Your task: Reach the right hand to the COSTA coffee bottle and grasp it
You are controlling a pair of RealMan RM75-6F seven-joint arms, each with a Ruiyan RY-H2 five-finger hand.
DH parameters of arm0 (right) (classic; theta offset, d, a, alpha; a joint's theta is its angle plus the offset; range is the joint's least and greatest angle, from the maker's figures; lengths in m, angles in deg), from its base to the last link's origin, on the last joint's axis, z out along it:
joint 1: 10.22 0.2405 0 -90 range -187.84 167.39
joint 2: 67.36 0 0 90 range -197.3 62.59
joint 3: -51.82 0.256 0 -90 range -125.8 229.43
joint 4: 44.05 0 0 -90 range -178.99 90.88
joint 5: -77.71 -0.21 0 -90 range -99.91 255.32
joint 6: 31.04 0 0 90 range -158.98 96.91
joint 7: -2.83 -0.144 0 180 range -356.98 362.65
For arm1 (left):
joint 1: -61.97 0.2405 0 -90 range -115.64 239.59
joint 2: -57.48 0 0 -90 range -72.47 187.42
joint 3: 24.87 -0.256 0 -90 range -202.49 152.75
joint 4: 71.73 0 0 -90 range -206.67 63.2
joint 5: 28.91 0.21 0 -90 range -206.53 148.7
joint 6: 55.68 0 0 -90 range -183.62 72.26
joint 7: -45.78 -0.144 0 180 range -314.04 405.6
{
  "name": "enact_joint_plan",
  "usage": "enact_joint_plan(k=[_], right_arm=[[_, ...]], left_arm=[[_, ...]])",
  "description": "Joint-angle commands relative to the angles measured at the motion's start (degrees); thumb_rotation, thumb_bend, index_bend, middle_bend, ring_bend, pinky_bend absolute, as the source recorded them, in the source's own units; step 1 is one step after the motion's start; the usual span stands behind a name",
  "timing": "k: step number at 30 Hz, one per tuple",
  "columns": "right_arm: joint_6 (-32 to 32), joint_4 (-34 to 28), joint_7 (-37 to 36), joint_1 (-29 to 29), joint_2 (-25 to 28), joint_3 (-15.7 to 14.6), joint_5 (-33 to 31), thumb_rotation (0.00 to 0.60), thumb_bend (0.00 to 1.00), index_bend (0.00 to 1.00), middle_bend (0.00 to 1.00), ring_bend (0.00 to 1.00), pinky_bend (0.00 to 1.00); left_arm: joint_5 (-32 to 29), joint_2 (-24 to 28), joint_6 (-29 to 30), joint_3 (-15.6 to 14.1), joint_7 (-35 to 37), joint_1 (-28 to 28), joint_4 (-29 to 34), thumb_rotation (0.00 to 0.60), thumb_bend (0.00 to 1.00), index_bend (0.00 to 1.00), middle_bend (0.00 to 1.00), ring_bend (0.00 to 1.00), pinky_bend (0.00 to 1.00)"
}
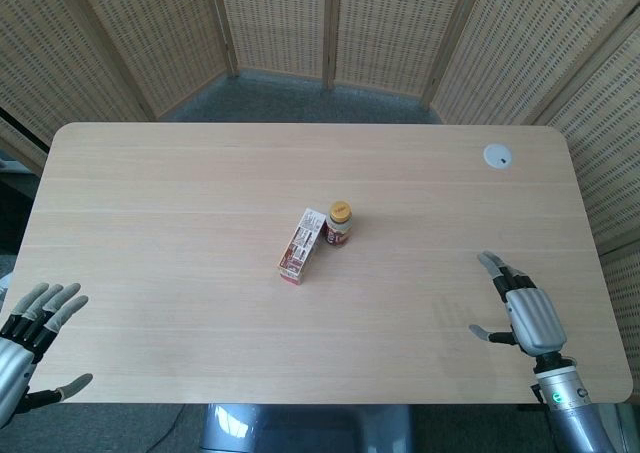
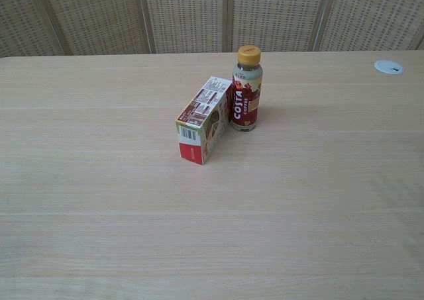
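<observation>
The COSTA coffee bottle (image 1: 339, 224) (image 2: 246, 89) stands upright near the table's middle, with a dark red label and a yellow cap. My right hand (image 1: 523, 307) hovers over the table's near right part, well to the right of the bottle, fingers spread and holding nothing. At the near left corner my left hand (image 1: 35, 325) is open too, far from the bottle. Neither hand shows in the chest view.
A small carton (image 1: 301, 245) (image 2: 205, 119) lies flat just left of the bottle, almost touching it. A white round cable cap (image 1: 497, 155) (image 2: 389, 66) sits in the table's far right corner. Woven screens stand behind the table (image 1: 180, 193).
</observation>
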Motion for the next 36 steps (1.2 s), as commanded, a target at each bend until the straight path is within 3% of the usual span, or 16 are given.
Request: enact_joint_plan(k=[1,11,19,25,30,36], right_arm=[[0.19,0.01,-0.19,0.06,-0.08,0.00,-0.13,0.600,0.00,0.02,0.07,0.16,0.22],[1.74,0.65,-1.52,0.39,-0.93,-0.14,-1.10,0.600,0.00,0.02,0.06,0.16,0.22],[6.39,2.55,-10.72,2.21,-2.29,0.58,-3.35,0.600,0.00,0.01,0.04,0.10,0.19],[15.11,5.89,-19.22,8.12,-5.45,4.41,-6.93,0.600,0.00,0.00,0.00,0.00,0.09],[22.97,8.03,-22.90,13.87,-7.95,7.81,-10.24,0.600,0.00,0.00,0.00,0.00,0.02],[29.19,12.04,-26.19,19.19,-12.00,11.71,-14.51,0.600,0.00,0.00,0.00,0.00,0.01]], left_arm=[[-0.13,-0.16,-0.30,0.01,-0.30,-0.01,-0.08,0.600,0.05,0.11,0.00,0.00,0.00],[-0.33,-0.56,-1.20,0.10,-1.00,-0.28,-0.02,0.600,0.05,0.11,0.00,0.00,0.00],[-1.30,-0.34,-1.33,0.42,-0.22,-0.46,-0.03,0.600,0.05,0.11,0.00,0.00,0.00],[-2.15,-0.97,-2.82,0.59,-1.18,-0.86,0.01,0.600,0.05,0.11,0.00,0.00,0.00],[-2.94,-1.48,-3.70,0.80,-2.10,-1.04,0.08,0.600,0.05,0.11,0.00,0.00,0.00],[-3.78,-1.74,-4.20,1.10,-2.44,-1.22,-0.07,0.600,0.05,0.11,0.00,0.00,0.00]])
